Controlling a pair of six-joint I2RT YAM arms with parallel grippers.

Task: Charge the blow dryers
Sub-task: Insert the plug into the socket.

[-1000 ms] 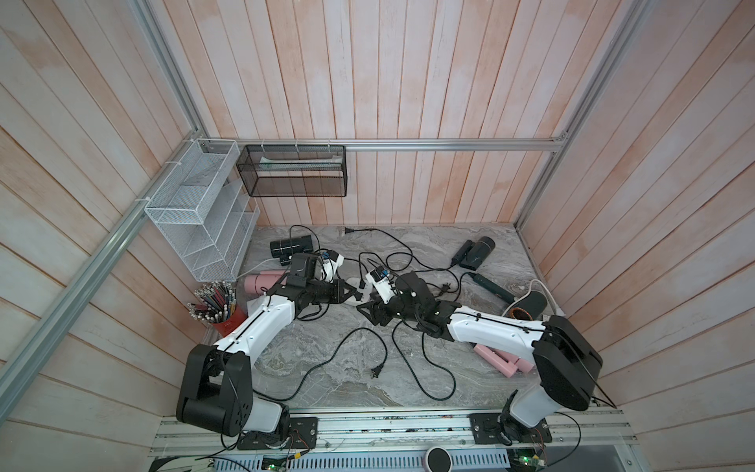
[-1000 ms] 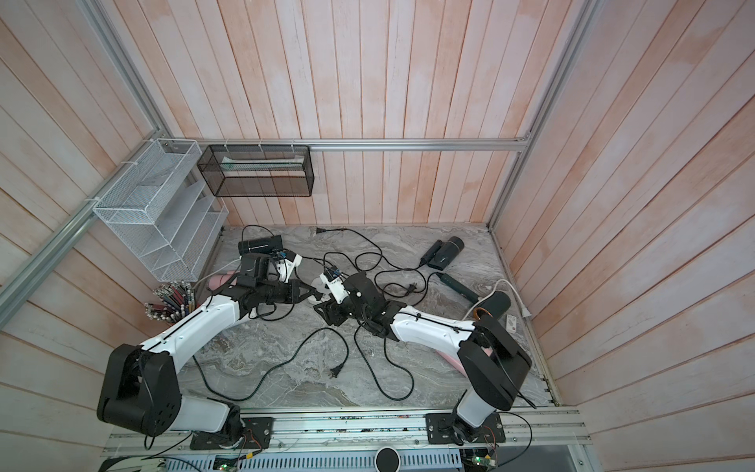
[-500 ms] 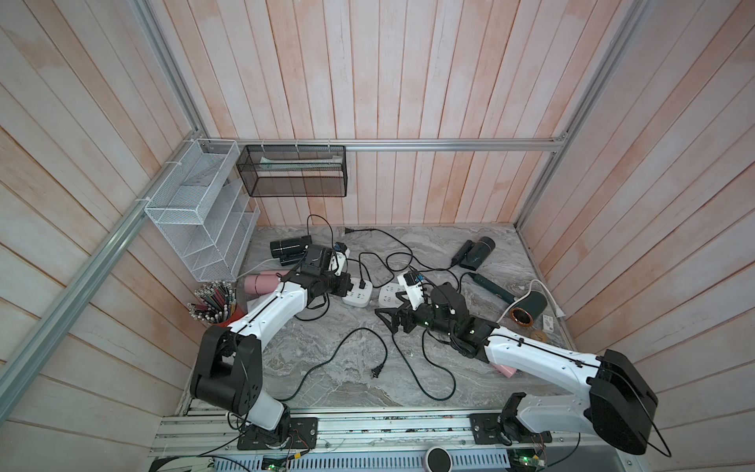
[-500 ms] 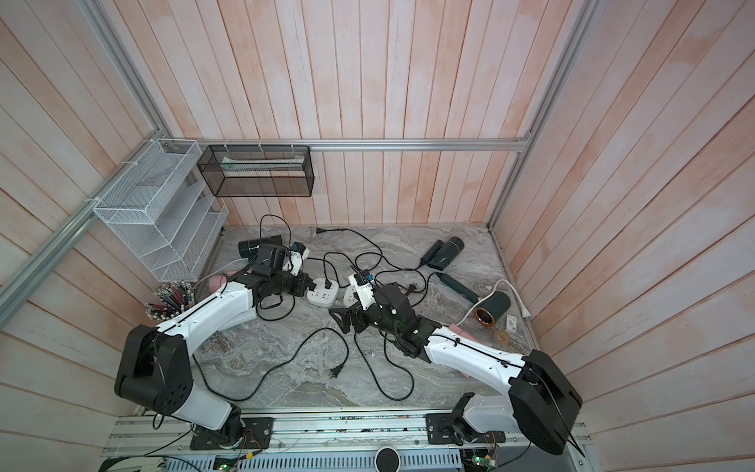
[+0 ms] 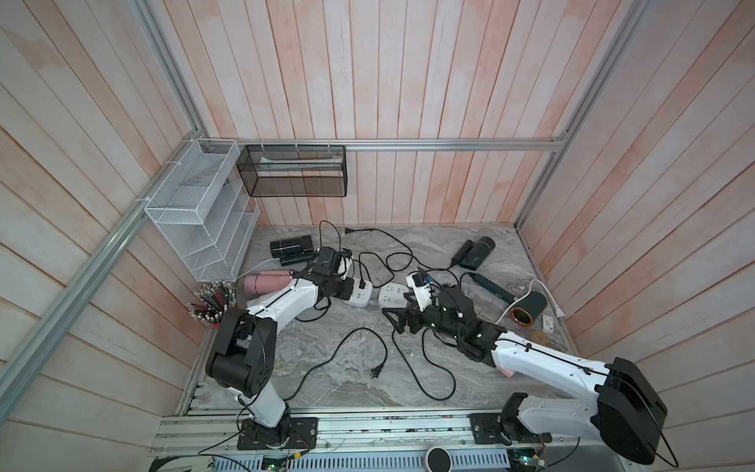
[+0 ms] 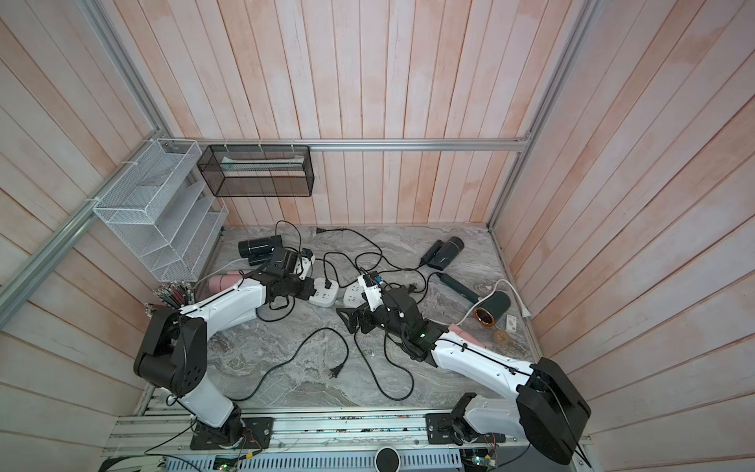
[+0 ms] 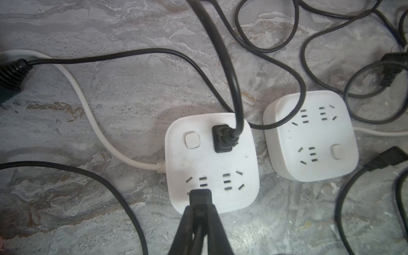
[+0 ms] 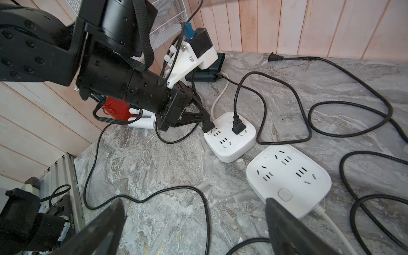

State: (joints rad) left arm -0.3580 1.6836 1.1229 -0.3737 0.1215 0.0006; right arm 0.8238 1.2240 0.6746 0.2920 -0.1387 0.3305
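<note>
My left gripper (image 7: pixel 199 208) is shut on a black plug (image 7: pixel 199 195) held against the edge of the left white power strip (image 7: pixel 212 163); whether its prongs are in a socket is hidden. Another black plug (image 7: pixel 223 139) sits in that strip. My right gripper (image 8: pixel 195 205) is open and holds nothing, hovering in front of the second power strip (image 8: pixel 287 176). In both top views blow dryers lie around: a black one (image 5: pixel 291 248), a pink one (image 5: pixel 265 282), a black one (image 5: pixel 476 253) and a dark one (image 5: pixel 529 306) with a copper ring. Another pink dryer (image 6: pixel 465 336) shows beside my right arm.
Black cords loop over the marble top, with loose plugs at the front (image 5: pixel 376 372) and back (image 5: pixel 349 231). A white wire rack (image 5: pixel 200 212) and a black mesh basket (image 5: pixel 292 171) hang on the walls. A cup of pencils (image 5: pixel 212 302) stands at the left edge.
My right gripper has opened wide and drawn back toward the front right, uncovering both strips. The left gripper carried its plug to the left strip.
</note>
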